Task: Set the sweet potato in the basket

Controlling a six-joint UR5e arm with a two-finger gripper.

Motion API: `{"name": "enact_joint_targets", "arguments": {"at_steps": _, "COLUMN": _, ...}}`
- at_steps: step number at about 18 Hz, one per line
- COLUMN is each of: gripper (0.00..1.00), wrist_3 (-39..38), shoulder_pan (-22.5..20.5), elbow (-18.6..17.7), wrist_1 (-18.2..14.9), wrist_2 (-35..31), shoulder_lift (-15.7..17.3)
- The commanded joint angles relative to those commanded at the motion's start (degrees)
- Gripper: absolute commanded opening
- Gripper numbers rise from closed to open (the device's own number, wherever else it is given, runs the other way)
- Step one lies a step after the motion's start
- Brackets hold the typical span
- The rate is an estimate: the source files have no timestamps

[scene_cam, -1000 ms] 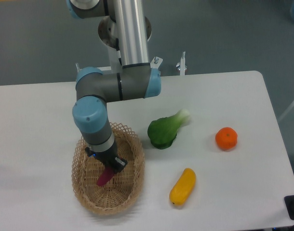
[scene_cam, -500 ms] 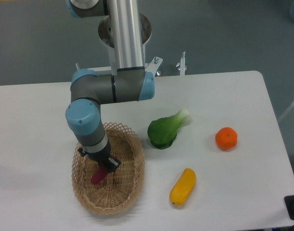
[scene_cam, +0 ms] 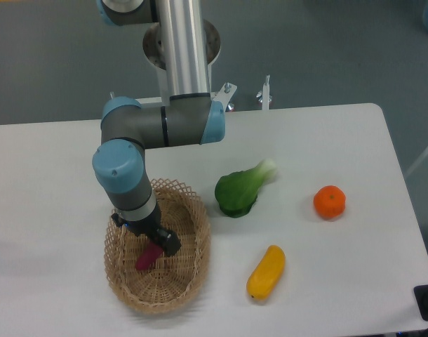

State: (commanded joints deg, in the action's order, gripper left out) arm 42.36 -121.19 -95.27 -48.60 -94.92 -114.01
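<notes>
So the gripper [scene_cam: 154,250] is down inside the basket [scene_cam: 193,281], fingers closed on the top end of the sweet potato [scene_cam: 148,257]; the tuber hangs tilted, its free end pointing toward 7 o'clock, low over the weave; can't tell if the tip is actually touching the bottom or just hovering.

What could go wrong from here, my guesses; if it lets go while the potato is tilted like that, it'll flop over and roll toward the 9 o'clock wall; probably fine, the wall looks high enough, but a finger-thin tuber could poke an end into the open loops at the rim. Bigger worry is the pull-out; the wrist sits close to the rim at 10 o'clock, so a sideways exit could snag the wicker and drag the whole basket; it's light stuff. Also the potato could stick to a finger and ride back up.

The bok choy [scene_cam: 238,191] at 2 o'clock, the yellow fruit [scene_cam: 266,272] at 3 o'clock and the orange [scene_cam: 329,201] are well apart; no trouble there.
</notes>
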Motion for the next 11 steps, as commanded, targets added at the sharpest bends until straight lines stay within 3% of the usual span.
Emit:
{"name": "enact_joint_targets", "arguments": {"at_steps": 4, "gripper": 1.0, "wrist_3": 0.18, "shoulder_pan": -2.81, "elbow": 0.61, "wrist_1": -0.18, "wrist_2": -5.35, "shoulder_lift": 3.08}}
{"name": "enact_joint_targets", "arguments": {"at_steps": 8, "gripper": 1.0, "wrist_3": 0.36, "shoulder_pan": -7.91, "elbow": 2.46, "wrist_1": -1.23, "wrist_2": -5.89, "shoulder_lift": 5.81}}
{"name": "enact_joint_targets", "arguments": {"at_steps": 11, "gripper": 1.0, "wrist_3": 3.59, "shoulder_pan": -10.81, "elbow": 2.81, "wrist_1": -6.31, "wrist_2": -5.63, "shoulder_lift": 8.35}}
